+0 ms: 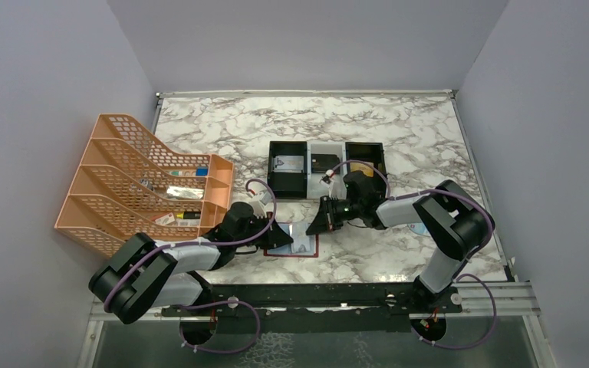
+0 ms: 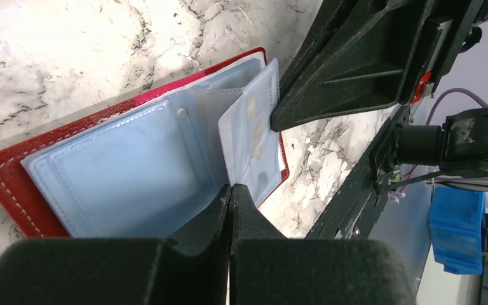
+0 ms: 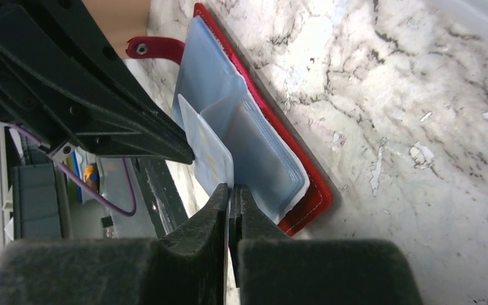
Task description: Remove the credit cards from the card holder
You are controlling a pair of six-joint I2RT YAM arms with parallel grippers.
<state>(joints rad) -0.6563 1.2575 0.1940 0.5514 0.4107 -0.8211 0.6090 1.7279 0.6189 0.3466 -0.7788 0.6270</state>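
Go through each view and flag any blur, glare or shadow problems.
Top external: even light, sharp, but the card holder is tiny and half hidden. Left wrist: the left gripper is close and blurred, and the marble table is washed out at upper left. Right wrist: the right gripper is blurred, the holder's sleeves sharp.

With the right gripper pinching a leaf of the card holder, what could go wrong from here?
1. The right gripper is shut on a clear sleeve leaf itself; pulling could drag the card holder up or strain the leaf.
2. The left gripper, shut, pinches only one edge of the same leaf, so it may pivot.
3. The grippers sit close and could bump.
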